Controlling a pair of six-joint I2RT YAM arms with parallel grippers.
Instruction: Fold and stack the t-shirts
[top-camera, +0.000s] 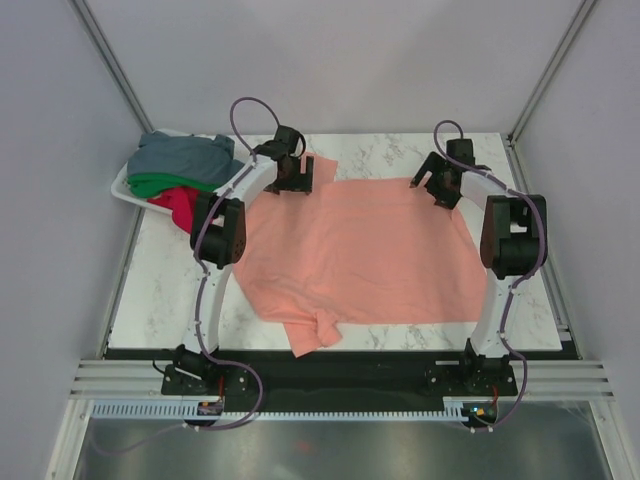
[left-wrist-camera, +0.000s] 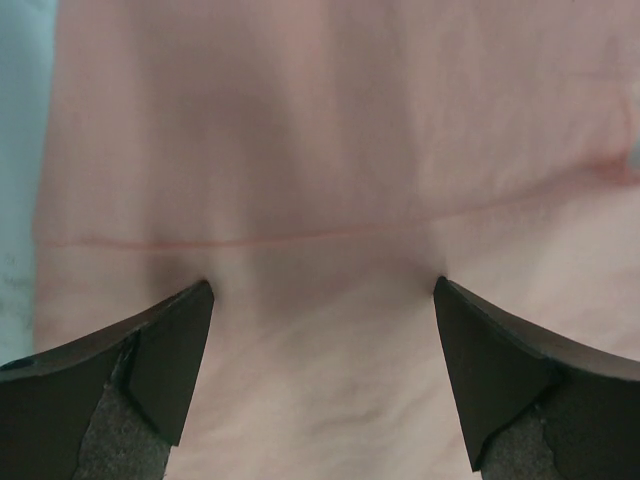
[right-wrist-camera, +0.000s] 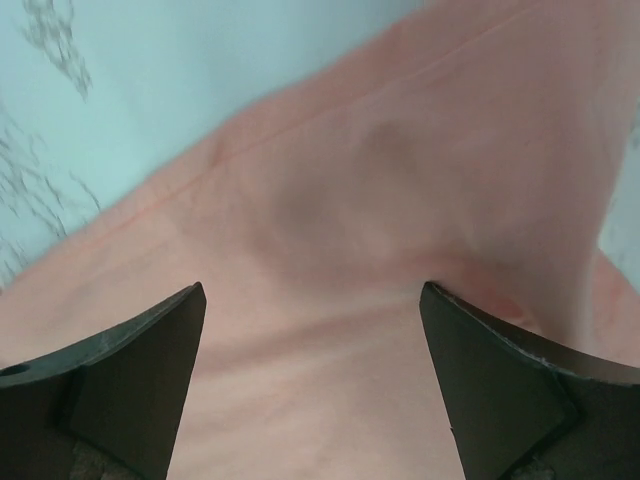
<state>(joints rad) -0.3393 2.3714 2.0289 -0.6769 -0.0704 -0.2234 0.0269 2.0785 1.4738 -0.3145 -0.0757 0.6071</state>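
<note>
White marbled counter fills the enclosure, with two arms bolted at its near edge. A salmon-pink t-shirt lies spread almost flat across the middle of the counter, between the two arms. One sleeve is bunched and crumpled at the shirt's near-left corner, close to the dark strip along the counter's front.

Both arms reach over the shirt to its far edge. The left claw stands at the far-left corner of the cloth. Its wrist camera shows the left claw spread wide, both fingers down at the pink fabric, a stitched seam running across just beyond the tips. The right claw stands at the far-right corner. The right claw is likewise wide apart, nothing clamped between its fingers, with the cloth rumpled beneath it and bare counter showing past the shirt's edge.

Further back, at the far-left corner, a white basket sits partly over the counter's edge, apart from the spread shirt. It holds three more shirts in a heap: a red shirt nearest, a green shirt behind it and a grey-blue shirt on top at the rear. Plain grey walls close the scene.
</note>
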